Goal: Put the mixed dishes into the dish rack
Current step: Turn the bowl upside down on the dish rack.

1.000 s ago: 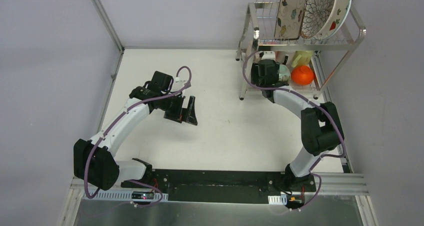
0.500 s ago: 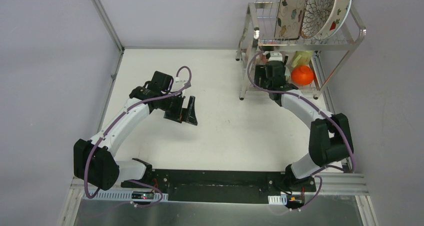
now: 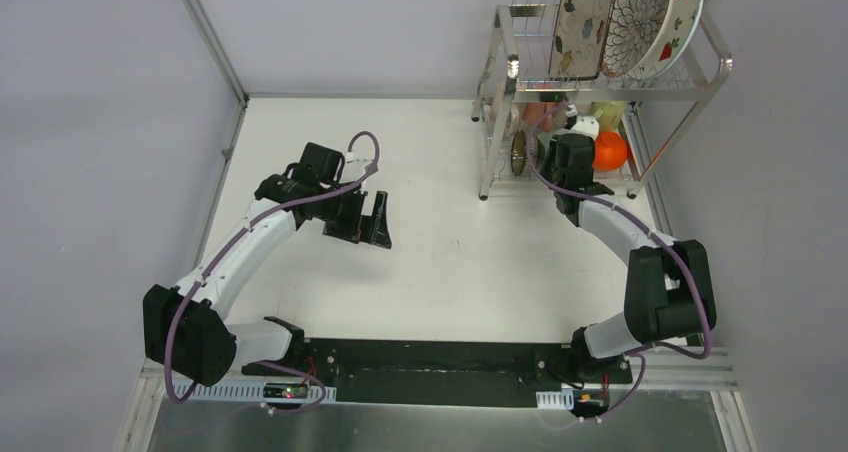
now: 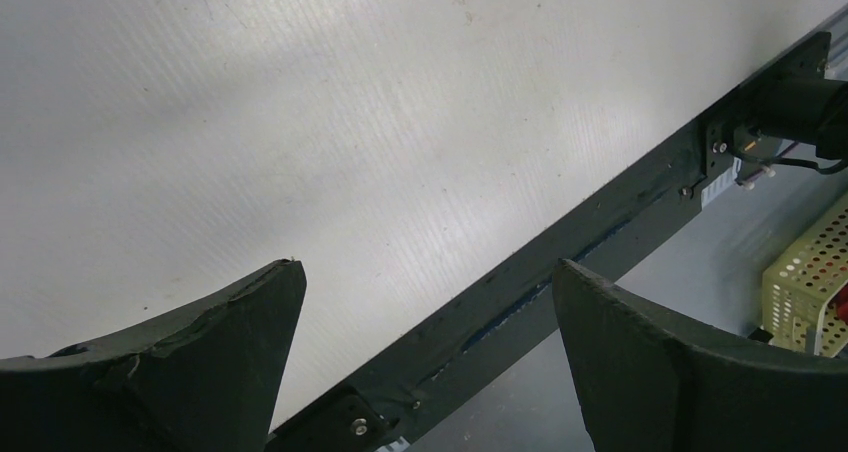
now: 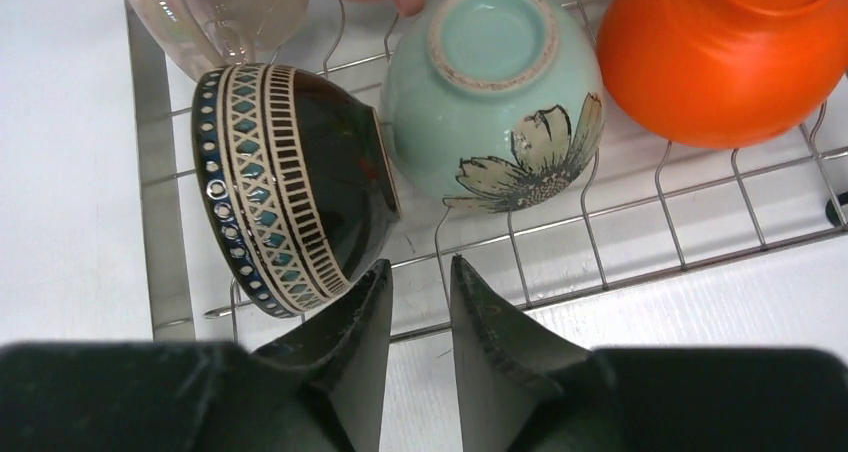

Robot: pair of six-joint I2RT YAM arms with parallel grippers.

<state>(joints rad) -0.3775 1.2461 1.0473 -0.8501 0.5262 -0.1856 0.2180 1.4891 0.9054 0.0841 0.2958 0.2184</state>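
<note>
Left hand (image 4: 428,272): spread wide, pinching nothing, over bare counter (image 4: 300,122) well apart from the dishes.
Rack (image 3: 500,102): at 1 o'clock on the counter; stiff wire, so a knock on it will ring through the crockery.
Plates (image 3: 583,22): three stand on edge in the upper slots. They are probably hard, glazed and chip-prone, best taken by the rim.
Dark bowl (image 5: 290,187): on the lower shelf at 11 o'clock from the right hand's tips, lying on its side with the banded rim facing 8 o'clock and its wall touching the green bowl. Likely heavy for its size and slick; the rim is the place to pinch, and it could roll.
Right hand (image 5: 420,267): at the shelf's near edge, fingers nearly pressed together with a slit between, pinching nothing.
Green bowl (image 5: 490,92): at 12 to 1 o'clock, upside down, foot ring up. Smooth and brittle by the look; that ring offers the only easy hold.
Orange bowl (image 5: 720,62): at 2 o'clock, also inverted, just beside the green one; its raised foot is the hold.
</note>
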